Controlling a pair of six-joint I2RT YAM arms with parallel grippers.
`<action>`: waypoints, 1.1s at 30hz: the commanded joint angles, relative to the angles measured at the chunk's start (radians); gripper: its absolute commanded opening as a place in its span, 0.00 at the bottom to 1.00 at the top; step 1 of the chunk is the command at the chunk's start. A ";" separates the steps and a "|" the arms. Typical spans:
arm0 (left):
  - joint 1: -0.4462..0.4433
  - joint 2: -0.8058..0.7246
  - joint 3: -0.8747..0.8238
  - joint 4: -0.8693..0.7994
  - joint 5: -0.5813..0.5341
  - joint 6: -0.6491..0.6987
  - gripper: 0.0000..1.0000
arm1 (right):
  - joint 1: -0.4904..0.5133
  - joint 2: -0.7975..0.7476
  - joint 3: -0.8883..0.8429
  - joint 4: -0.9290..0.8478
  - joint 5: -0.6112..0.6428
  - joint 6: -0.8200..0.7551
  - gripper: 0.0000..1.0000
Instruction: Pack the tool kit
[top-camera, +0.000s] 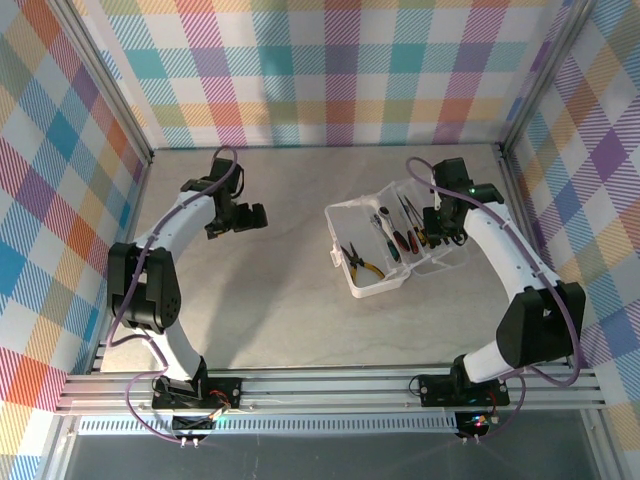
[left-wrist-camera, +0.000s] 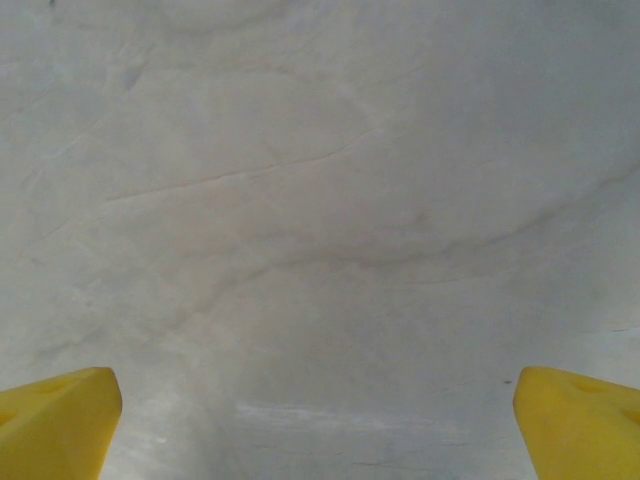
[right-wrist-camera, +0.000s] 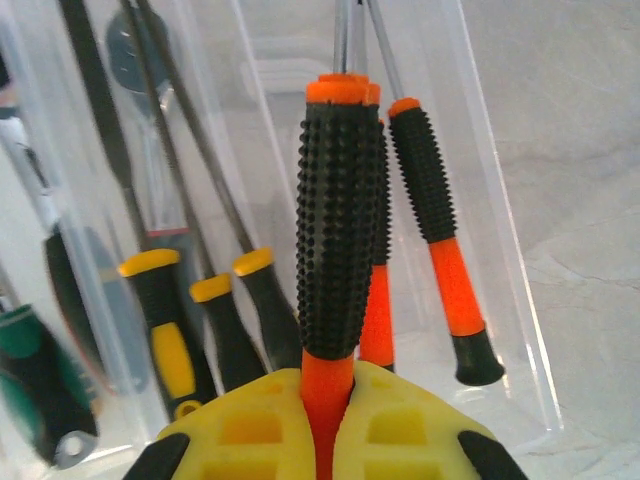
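Right wrist is showing the right gripper (right-wrist-camera: 325, 430) clamping a knobbly black-and-orange screwdriver (right-wrist-camera: 338, 220) above the translucent plastic case (top-camera: 378, 288) on the bench, probably needing lowering and release next, while the left gripper (left-wrist-camera: 320, 420) is hanging wide apart.

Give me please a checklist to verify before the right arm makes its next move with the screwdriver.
1. Grip: right gripper shut on the orange-and-black screwdriver: ok.
2. Position: screwdriver over the open case: ok.
3. Lid folded open, out of the way: ok.
4. Free slot beneath: other screwdrivers lie close beside it: cannot tell.
5. Left gripper open over bare table, apart from the case: ok.
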 joint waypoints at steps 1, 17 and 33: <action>0.008 0.004 -0.006 -0.035 -0.052 0.024 1.00 | -0.010 0.018 0.022 -0.022 0.063 -0.039 0.00; 0.008 0.033 0.019 -0.035 0.002 0.026 1.00 | -0.011 0.102 0.046 -0.023 0.077 -0.064 0.20; 0.008 0.042 0.018 -0.028 0.016 0.028 1.00 | -0.042 0.009 0.039 -0.010 0.012 -0.010 0.51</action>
